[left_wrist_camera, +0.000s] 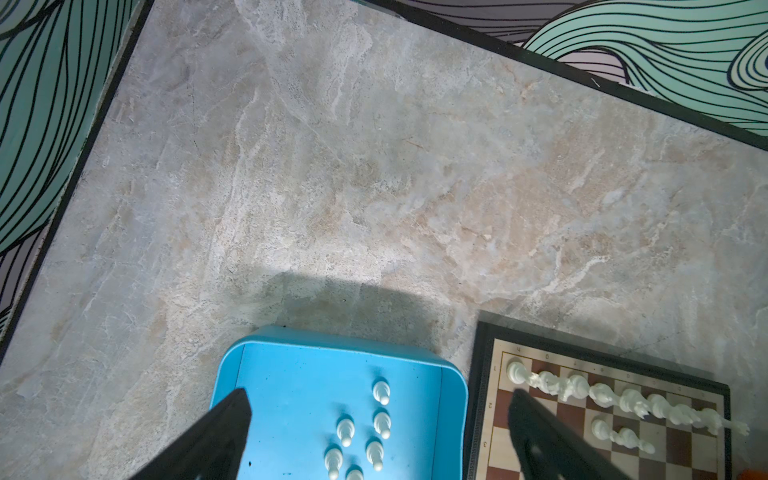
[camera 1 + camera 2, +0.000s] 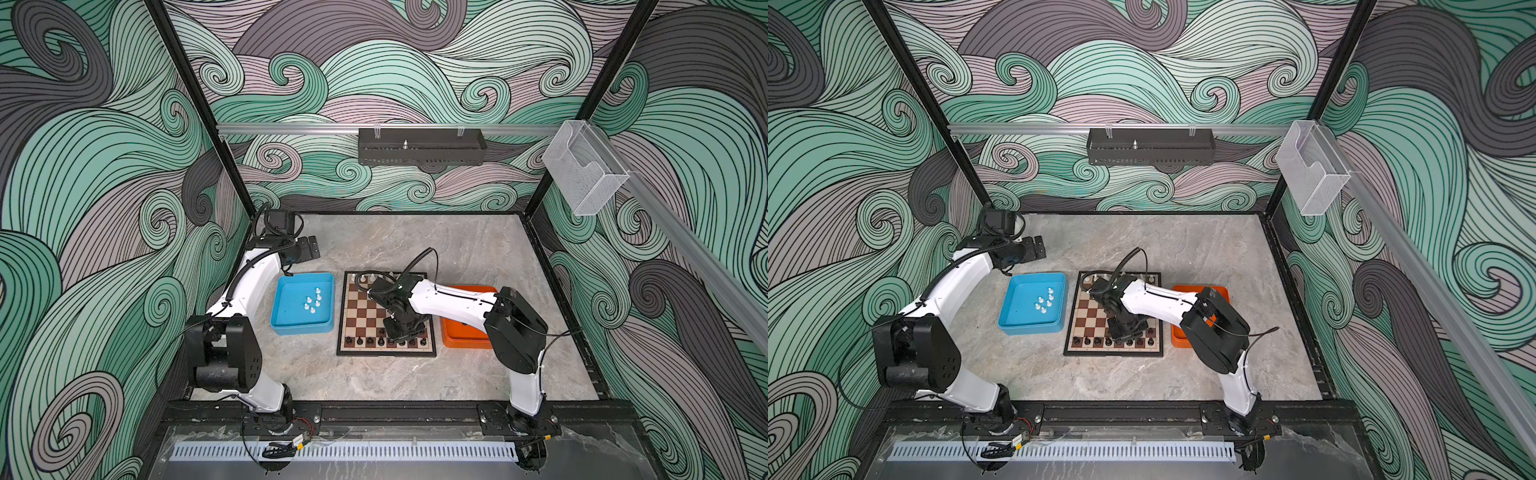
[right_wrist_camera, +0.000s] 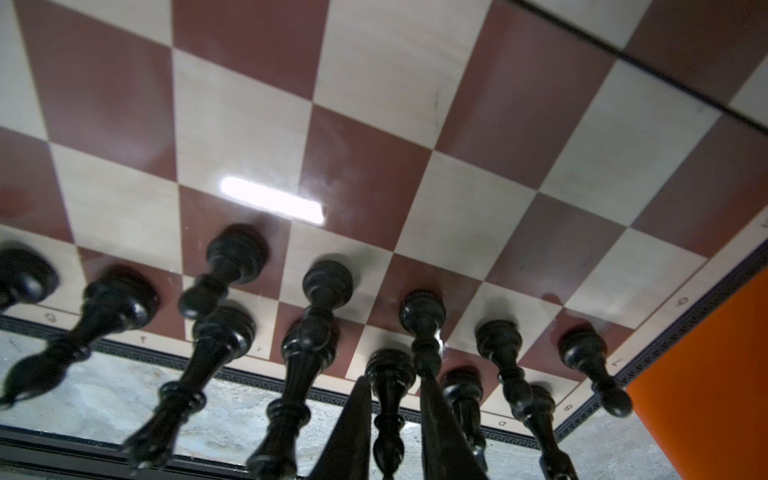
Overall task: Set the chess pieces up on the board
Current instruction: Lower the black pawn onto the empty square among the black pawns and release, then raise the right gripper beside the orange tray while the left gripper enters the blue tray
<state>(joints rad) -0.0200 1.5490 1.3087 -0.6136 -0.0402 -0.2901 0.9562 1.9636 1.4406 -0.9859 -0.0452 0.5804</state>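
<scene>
The board lies mid-table. White chess pieces line its far row, with two white pawns in front of them. Black chess pieces fill the near row, and several black pawns stand on the row ahead. My right gripper hangs low over the near right squares. Its fingers stand narrowly open on either side of one black near-row piece. My left gripper is wide open and empty, behind the blue tray. That tray holds several white pawns.
An orange tray sits right of the board, mostly under the right arm. The blue tray almost touches the board's left edge. The black pieces stand close on both sides of the right fingers. Patterned walls enclose the marble table.
</scene>
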